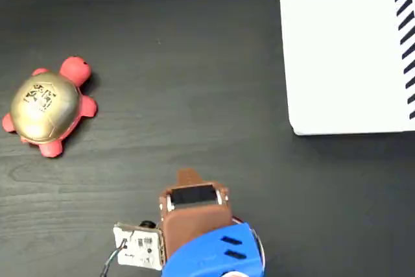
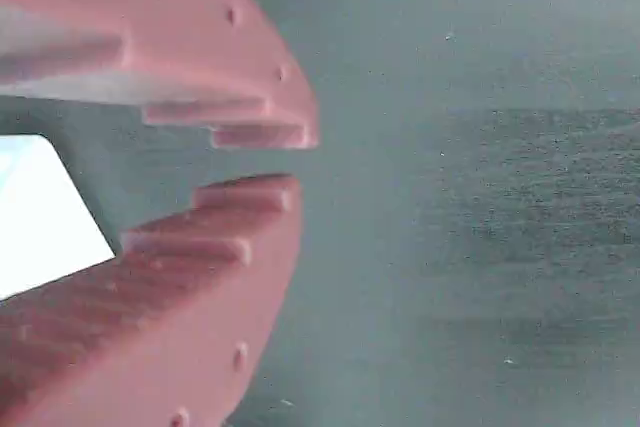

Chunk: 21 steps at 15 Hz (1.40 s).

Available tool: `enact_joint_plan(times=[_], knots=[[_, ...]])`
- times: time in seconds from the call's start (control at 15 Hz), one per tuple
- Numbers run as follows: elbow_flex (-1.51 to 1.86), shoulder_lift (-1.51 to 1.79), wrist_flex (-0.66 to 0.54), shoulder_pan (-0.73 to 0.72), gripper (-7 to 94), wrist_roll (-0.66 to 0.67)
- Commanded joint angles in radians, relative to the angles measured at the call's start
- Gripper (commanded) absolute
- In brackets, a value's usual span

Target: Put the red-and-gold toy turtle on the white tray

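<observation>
The red-and-gold toy turtle (image 1: 48, 106) lies on the dark table at the left of the fixed view, gold shell up, coral head toward the upper right. The white tray (image 1: 350, 56), striped in black along its top and right edges, fills the upper right corner. My gripper (image 1: 188, 176) is at the bottom centre, well away from both. In the wrist view its red-brown toothed fingers (image 2: 230, 247) are almost together at the gripper (image 2: 295, 160), with nothing held. A white patch (image 2: 40, 217) shows behind them.
The brown and blue arm (image 1: 207, 244) and a small circuit board (image 1: 139, 246) sit at the bottom edge of the fixed view. Bare dark wood-grain table (image 1: 194, 63) stretches between turtle and tray.
</observation>
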State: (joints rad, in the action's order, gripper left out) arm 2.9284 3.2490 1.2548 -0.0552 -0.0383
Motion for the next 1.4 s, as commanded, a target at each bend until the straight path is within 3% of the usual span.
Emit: enact_joint_plan(times=[0.0, 1.2, 1.33], knots=[[-0.009, 0.002, 0.017, -0.008, -1, -0.014], [-0.009, 0.002, 0.015, -0.051, 0, 0.021], [-0.026, -0.149, -0.072, -0.083, -1, 0.049]])
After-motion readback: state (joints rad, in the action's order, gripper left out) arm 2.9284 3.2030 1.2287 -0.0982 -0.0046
